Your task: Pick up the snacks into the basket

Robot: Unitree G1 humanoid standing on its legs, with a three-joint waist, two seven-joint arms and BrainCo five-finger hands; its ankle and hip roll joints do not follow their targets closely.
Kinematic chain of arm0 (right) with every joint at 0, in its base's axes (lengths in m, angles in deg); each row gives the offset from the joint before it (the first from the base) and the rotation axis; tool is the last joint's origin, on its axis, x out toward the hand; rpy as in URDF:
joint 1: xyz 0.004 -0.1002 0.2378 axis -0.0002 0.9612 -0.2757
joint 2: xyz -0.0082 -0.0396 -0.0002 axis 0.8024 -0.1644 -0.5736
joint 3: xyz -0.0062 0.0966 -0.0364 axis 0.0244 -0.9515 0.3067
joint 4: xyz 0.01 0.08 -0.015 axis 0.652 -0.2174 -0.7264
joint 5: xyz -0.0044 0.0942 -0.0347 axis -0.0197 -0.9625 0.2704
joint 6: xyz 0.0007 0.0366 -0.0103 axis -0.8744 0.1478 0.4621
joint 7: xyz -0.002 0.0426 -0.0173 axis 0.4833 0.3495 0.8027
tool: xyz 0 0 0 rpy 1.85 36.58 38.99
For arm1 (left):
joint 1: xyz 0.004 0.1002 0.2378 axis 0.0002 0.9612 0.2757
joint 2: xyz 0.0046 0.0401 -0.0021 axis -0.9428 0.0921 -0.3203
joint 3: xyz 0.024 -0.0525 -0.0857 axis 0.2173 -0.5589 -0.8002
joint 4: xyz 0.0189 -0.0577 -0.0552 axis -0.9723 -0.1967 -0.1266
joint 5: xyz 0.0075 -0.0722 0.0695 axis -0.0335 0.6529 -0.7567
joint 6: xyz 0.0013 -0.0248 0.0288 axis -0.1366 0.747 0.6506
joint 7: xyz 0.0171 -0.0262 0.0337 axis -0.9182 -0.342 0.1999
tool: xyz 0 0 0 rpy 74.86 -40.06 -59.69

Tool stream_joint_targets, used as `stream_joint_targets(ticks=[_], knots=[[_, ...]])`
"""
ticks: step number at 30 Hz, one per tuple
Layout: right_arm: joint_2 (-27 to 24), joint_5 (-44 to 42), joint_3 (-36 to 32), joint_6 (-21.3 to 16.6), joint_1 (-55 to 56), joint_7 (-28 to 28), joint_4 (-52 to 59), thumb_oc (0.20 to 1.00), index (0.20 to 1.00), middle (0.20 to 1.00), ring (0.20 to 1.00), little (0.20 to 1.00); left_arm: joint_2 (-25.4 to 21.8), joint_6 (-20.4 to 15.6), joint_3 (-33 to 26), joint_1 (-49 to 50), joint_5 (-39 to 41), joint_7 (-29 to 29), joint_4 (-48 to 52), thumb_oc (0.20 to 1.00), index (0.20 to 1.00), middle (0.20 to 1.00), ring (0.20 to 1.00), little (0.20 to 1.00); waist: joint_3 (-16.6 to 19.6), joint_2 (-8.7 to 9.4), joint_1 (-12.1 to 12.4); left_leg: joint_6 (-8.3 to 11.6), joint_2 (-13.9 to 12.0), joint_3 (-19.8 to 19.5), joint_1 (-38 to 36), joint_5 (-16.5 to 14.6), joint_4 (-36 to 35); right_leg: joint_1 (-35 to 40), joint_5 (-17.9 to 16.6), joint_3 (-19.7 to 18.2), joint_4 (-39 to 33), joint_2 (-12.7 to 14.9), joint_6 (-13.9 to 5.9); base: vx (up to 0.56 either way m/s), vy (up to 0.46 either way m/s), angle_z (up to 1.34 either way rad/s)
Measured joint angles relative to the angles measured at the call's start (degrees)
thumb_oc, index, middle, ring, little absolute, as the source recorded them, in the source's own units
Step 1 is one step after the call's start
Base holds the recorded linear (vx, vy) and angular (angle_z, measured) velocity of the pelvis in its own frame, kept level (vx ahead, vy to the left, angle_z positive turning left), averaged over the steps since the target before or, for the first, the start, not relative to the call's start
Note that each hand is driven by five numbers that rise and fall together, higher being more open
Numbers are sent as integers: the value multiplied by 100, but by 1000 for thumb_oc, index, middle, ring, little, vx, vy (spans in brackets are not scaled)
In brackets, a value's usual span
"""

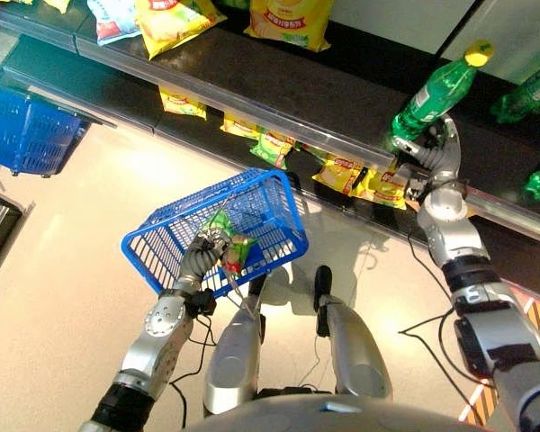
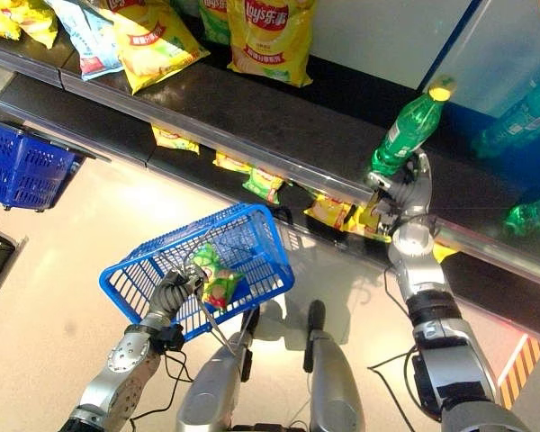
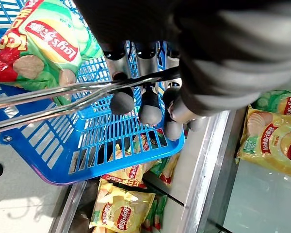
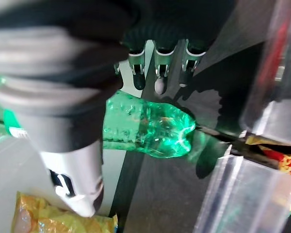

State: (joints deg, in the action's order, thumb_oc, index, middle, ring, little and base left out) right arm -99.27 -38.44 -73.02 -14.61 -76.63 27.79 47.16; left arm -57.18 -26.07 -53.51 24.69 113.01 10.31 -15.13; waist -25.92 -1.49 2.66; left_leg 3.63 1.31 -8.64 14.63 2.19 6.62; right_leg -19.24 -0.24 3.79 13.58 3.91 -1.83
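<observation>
A blue basket (image 1: 171, 241) hangs tilted in front of the shelves, and my left hand (image 1: 207, 249) is shut on its metal wire handle (image 3: 63, 92). Inside it lies a green snack bag (image 1: 234, 245), which also appears close up as the green snack bag (image 3: 43, 43). My right hand (image 1: 436, 153) reaches up to the dark shelf and is open round the base of a green bottle (image 1: 436, 90) with a yellow cap, which leans away from me. In the right wrist view the green bottle (image 4: 150, 128) sits between the thumb (image 4: 68, 145) and the open fingers.
Yellow chip bags (image 1: 288, 18) lie on the upper shelf, and smaller yellow and green bags (image 1: 342, 171) lie under the shelf's clear front edge (image 1: 252, 99). More green bottles (image 1: 531, 90) lie to the right. A second blue basket (image 1: 22, 130) stands at the far left.
</observation>
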Motion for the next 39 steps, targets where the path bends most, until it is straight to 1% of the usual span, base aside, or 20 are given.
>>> stream_joint_targets(ticks=[2, 6, 10, 13, 15, 16, 19, 20, 21, 24, 25, 26, 29, 34, 37, 39], knots=[[-22, -60, 37, 13, -163, 0, -134, 1000, 1000, 1000, 1000, 1000, -16, -1, 45, -3, 42, -1, 16, 200, 200, 200, 200, 200, 0, 0, 5, -7, 5, 5, 3, 6, 0, 0, -14, -1, -8, 5, 10, 0, 0, 0], [-52, -249, 188, 64, -960, -13, -1009, 1000, 1000, 1000, 1000, 1000, -110, -1, 138, -12, 79, 0, 30, 200, 200, 200, 200, 200, -5, -1, 27, -9, 8, 9, 8, 6, -7, -1, -50, 0, -43, 5, 17, 0, 0, 0], [-147, -435, 306, 129, -1562, -3, -1751, 1000, 1000, 1000, 1000, 1000, -187, -3, 260, -82, 171, 0, 83, 200, 200, 200, 200, 200, -34, -48, 189, -12, 6, 6, 27, 9, -14, 0, -63, 15, -79, 4, 9, 0, 0, 0], [-302, -559, 337, 136, -1841, 11, -2053, 1000, 1000, 1000, 1000, 1000, -192, -3, 285, -116, 194, -5, 147, 200, 200, 200, 200, 200, -82, -103, 301, -16, 10, -22, 79, 16, -4, -10, -73, 60, -101, 15, 6, -3, -3, 6], [-412, -611, 340, 138, -1999, 4, -2184, 1000, 1000, 1000, 1000, 1000, -211, -4, 285, -113, 212, -5, 252, 200, 200, 200, 200, 200, -131, -132, 321, -9, 28, -112, 134, 37, 6, -25, -74, 154, -104, 33, 9, 3, -3, 20], [-480, -650, 338, 138, -2087, 10, -2198, 1000, 1000, 1000, 1000, 1000, -210, -11, 286, -112, 214, -6, 300, 200, 200, 200, 200, 200, -172, -146, 381, -8, 33, -120, 165, 40, 13, -49, -73, 164, -100, 39, 8, 12, -5, 15], [-521, -855, 320, 135, -2312, 12, -2474, 1000, 1000, 1000, 1000, 1000, -209, -35, 304, -164, 250, -5, 307, 200, 200, 200, 200, 200, -207, -169, 433, -8, 56, -199, 269, 51, 38, -108, -73, 234, -91, 63, 9, -3, -7, 11], [-535, -891, 322, 136, -2351, 14, -2567, 708, 708, 708, 708, 708, -208, -46, 327, -188, 258, -5, 307, 200, 200, 200, 200, 200, -209, -174, 443, -8, 63, -218, 290, 51, 56, -115, -72, 257, -91, 73, 9, -6, -14, 18], [-552, -977, 314, 140, -2372, 20, -2613, 200, 200, 200, 200, 200, -208, -54, 357, -231, 265, -5, 307, 200, 200, 200, 200, 200, -227, -201, 456, -11, 79, -263, 323, 54, 71, -116, -64, 299, -91, 90, 4, -6, -16, 17], [-689, -1133, 312, 123, -2382, 68, -2657, 200, 200, 200, 200, 200, -209, -71, 438, -312, 272, -5, 307, 200, 200, 200, 200, 200, -254, -244, 493, -24, 114, -314, 401, 64, 112, -134, -51, 362, -83, 132, -14, 15, -11, 19], [-818, -1241, 310, 124, -2385, 120, -2697, 200, 200, 200, 200, 200, -200, -73, 474, -349, 271, -8, 307, 200, 200, 200, 200, 200, -274, -280, 504, -23, 146, -396, 425, 95, 106, -133, -30, 456, -75, 165, -44, 37, -14, 25], [-870, -1286, 306, 123, -2386, 120, -2700, 200, 200, 200, 200, 200, -200, -73, 476, -362, 272, -8, 307, 200, 200, 200, 200, 200, -282, -295, 503, -24, 156, -422, 435, 108, 100, -133, -27, 472, -73, 177, -48, 41, -22, 22], [-903, -1466, 258, 133, -2381, 143, -2701, 200, 200, 200, 200, 200, -195, -73, 465, -386, 281, -8, 307, 200, 200, 200, 200, 200, -286, -303, 521, -32, 183, -477, 445, 129, 92, -126, -14, 503, -66, 204, -67, 47, -5, 11], [-668, -1529, 198, 125, -2359, 193, -2679, 200, 200, 200, 200, 200, -198, -73, 462, -481, 281, 0, 304, 200, 200, 200, 200, 200, -285, -303, 514, -58, 216, -486, 402, 147, 92, -91, -13, 515, -31, 255, -68, 49, -3, 3], [-459, -1535, 198, 125, -2149, 203, -2387, 200, 200, 200, 200, 200, -203, -71, 460, -558, 281, 40, 302, 200, 200, 200, 200, 200, -284, -301, 527, -63, 216, -483, 313, 150, 87, -7, -12, 511, -31, 264, -71, 37, -9, 0], [-358, -1530, 200, 126, -1887, 205, -2091, 200, 200, 200, 200, 200, -204, -71, 448, -616, 281, 62, 301, 200, 200, 200, 200, 200, -283, -299, 487, -63, 204, -484, 237, 150, 76, 67, -9, 511, -35, 262, -74, 57, -15, 0]])
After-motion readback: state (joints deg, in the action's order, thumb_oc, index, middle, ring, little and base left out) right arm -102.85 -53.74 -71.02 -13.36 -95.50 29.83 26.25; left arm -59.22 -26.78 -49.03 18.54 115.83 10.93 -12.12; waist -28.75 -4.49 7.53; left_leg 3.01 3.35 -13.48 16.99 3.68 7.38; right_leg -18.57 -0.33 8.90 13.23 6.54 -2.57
